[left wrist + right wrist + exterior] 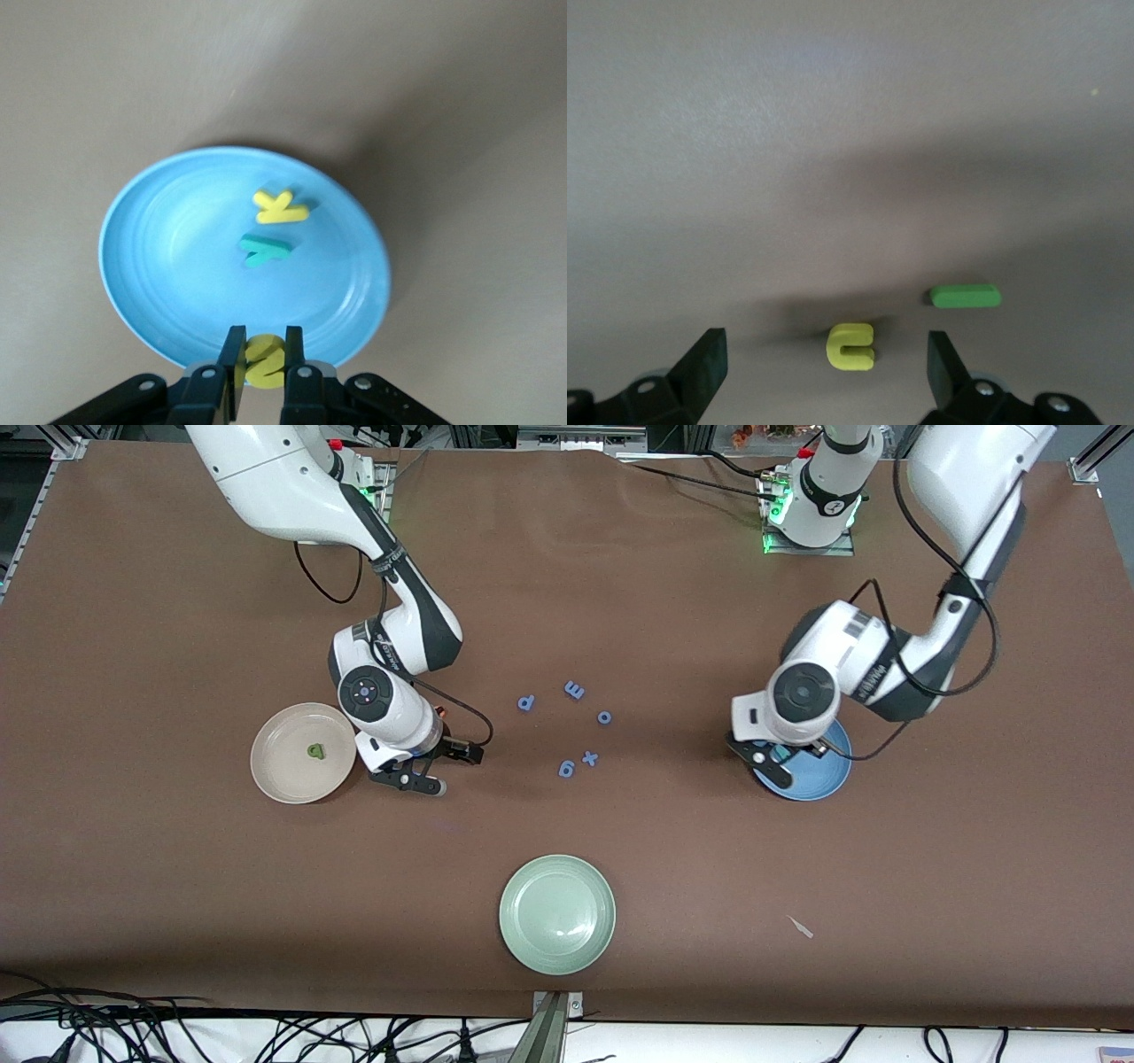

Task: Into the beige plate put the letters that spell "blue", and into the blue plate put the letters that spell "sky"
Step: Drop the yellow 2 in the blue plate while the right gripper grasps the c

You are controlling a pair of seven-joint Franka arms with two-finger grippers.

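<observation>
Two arms reach over my brown tabletop (620, 602). Toward the right arm's end, the beige plate (283, 775) holds a green letter (315, 751); right gripper (409, 771) beside it, fingers apart above yellow "u" (850, 345) and green "l" (966, 296). Left gripper (263, 361) — clamped on yellow "s" (263, 361) — over the blue plate (159, 266), holding "k" (281, 206) and "y" (264, 250).

Three plates: beige plate (266, 766), blue plate (819, 779), pale green plate (556, 914). Five periwinkle-blue letters (575, 690). Three yellow letters (280, 206), two green (966, 296), one teal (264, 251).

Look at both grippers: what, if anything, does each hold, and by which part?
The left gripper pinches the yellow "s" by its outer edges over the blue plate. The right gripper is open and holds nothing.
</observation>
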